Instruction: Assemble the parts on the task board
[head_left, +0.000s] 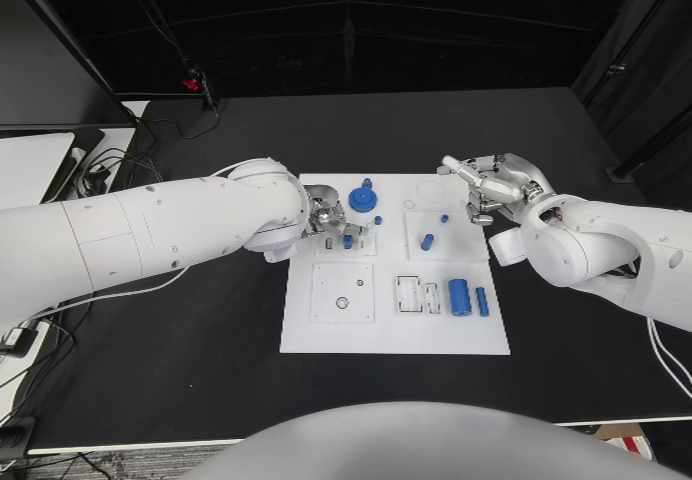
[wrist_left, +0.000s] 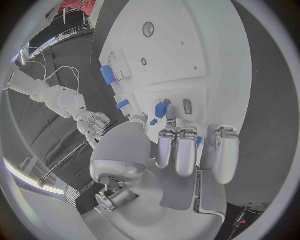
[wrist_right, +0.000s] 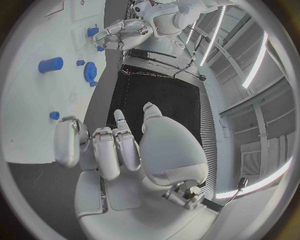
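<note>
blue peg (wrist_left: 161, 109) at left hand (wrist_left: 187, 150) fingertips, clearer from wrist.

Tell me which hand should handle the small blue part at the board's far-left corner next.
Left. The left hand is already over that corner of the task board, fingers at the small blue part. The right hand is raised off the board's far-right edge, holding nothing.
</note>
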